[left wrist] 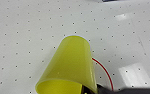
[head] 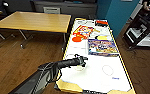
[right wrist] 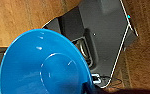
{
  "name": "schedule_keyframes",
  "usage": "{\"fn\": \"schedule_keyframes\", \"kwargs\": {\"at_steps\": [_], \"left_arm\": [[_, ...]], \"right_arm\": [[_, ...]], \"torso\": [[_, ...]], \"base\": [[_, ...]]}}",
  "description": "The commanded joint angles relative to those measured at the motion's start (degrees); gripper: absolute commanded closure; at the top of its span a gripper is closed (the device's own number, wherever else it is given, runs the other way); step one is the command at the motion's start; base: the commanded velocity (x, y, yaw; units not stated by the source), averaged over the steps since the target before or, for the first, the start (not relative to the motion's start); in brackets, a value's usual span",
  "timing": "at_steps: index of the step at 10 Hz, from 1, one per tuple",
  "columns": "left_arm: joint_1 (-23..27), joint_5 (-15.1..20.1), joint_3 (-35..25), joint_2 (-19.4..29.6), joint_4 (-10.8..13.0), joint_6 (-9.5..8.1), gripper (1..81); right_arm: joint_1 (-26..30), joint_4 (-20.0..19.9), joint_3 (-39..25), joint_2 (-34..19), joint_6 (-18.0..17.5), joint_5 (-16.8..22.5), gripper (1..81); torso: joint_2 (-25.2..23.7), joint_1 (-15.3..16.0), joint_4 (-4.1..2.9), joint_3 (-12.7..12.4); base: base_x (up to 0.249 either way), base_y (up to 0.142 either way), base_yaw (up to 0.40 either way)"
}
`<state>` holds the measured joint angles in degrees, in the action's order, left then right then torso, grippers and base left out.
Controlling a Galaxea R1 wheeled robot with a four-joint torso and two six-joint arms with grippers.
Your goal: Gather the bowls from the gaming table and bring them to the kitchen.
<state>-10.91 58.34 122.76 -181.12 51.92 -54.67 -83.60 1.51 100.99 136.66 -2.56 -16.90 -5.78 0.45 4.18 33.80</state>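
The left gripper reaches over the near part of the long white-topped gaming table with yellow edge trim. In the left wrist view the bright yellow plastic bowl sits right at the gripper, seemingly pinched at its rim, tilted above the dotted surface. The bright blue plastic bowl lies close against the right wrist camera above the wooden floor; whether those jaws clamp it, I cannot tell.
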Motion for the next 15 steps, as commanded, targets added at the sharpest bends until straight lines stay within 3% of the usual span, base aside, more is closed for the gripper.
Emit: {"fn": "schedule_keyframes", "kwargs": {"at_steps": [1,2,4,5,6,8,9,11,13,15], "left_arm": [[8.6,4.4,-2.3,-3.9,-1.0,-0.08,81.1],[10.2,4.3,-5.0,-2.9,-2.9,-0.08,81.1],[14.3,3.4,-14.4,2.9,-9.0,-0.87,81.1],[15.6,3.4,-20.0,6.3,-10.2,-1.30,81.1],[16.9,3.2,-25.8,10.2,-11.4,-3.22,81.1],[18.8,0.5,-37.5,19.1,-11.8,-8.76,81.1],[18.7,-0.7,-42.3,24.0,-12.4,-10.27,81.1],[17.6,-6.4,-52.9,37.2,-15.5,-10.80,81.1],[15.1,-7.1,-62.5,49.0,-15.5,-10.72,81.1],[9.9,-7.5,-68.3,58.7,-15.1,-10.45,81.1]], "right_arm": [[-0.1,1.3,-0.9,-2.3,0.2,3.7,81.1],[-0.1,1.3,-1.0,-2.4,0.2,3.7,81.1],[-0.3,1.3,-1.0,-2.9,0.1,3.5,81.1],[-0.2,1.1,-1.1,-3.3,0.1,3.5,81.1],[-0.1,1.0,-1.3,-3.6,0.1,3.4,81.1],[-0.2,0.9,-1.2,-4.3,0.0,3.5,81.1],[-0.5,0.9,-1.1,-4.6,-0.2,3.4,81.1],[-1.4,1.0,0.1,-5.1,-0.4,3.1,81.1],[-2.1,1.1,0.7,-5.3,-0.5,3.0,81.1],[-3.0,1.2,0.6,-6.0,-0.5,2.8,81.1]], "torso": [[0.0,0.0,0.00,0.0],[0.0,0.0,0.00,0.0],[0.0,0.0,0.00,0.0],[0.0,0.0,0.00,0.0],[0.0,0.0,0.00,0.0],[0.0,0.0,0.00,0.0],[0.0,0.0,0.00,0.0],[0.0,0.0,0.00,0.0],[0.0,0.0,0.00,0.0],[0.0,0.0,0.00,0.0]], "base": [[0.000,0.000,0.000],[0.000,0.000,0.000],[0.000,0.000,0.000],[0.000,0.000,0.000],[0.000,0.000,0.000],[0.000,0.000,0.000],[0.000,0.000,0.000],[0.000,0.000,0.000],[0.000,0.000,0.000],[0.000,0.000,0.000]]}}
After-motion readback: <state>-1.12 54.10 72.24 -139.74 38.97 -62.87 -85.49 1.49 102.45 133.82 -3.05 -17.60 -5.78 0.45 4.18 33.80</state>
